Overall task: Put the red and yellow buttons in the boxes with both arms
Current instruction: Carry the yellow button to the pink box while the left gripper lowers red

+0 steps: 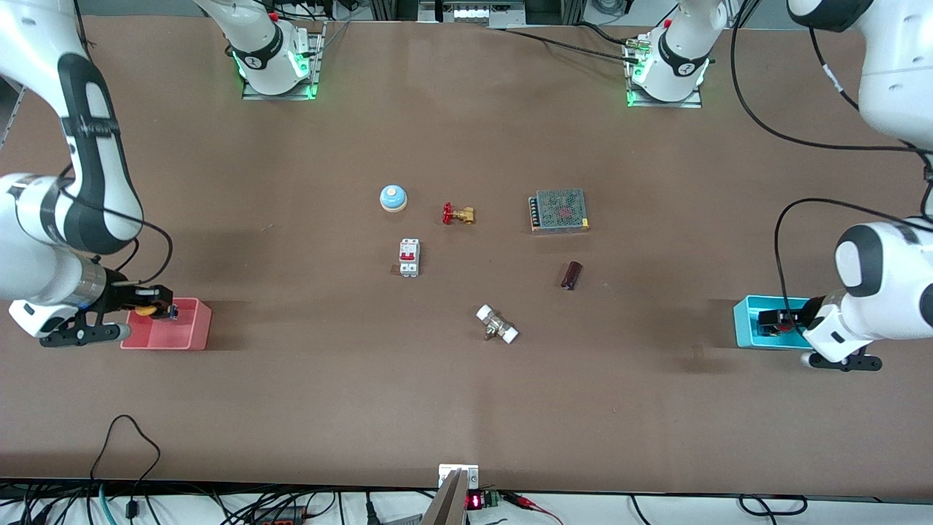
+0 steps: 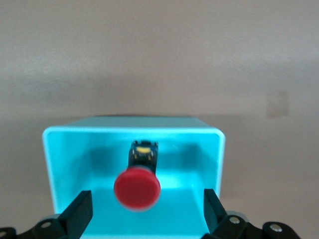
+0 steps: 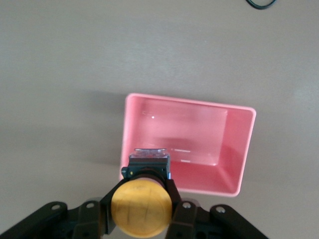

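Brass valve [image 1: 458,214] beside dome bell [image 1: 393,197]

left tool [image 2: 147,219] fingers cut off by frame edge, red button [image 2: 137,188] blurred

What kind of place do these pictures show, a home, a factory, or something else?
Most likely a robotics lab test bench. Two white arms are bolted to metal base plates on a bare brown table. Loose parts lie scattered on it: a circuit breaker, a brass valve and a power supply. Cables hang along its edge.
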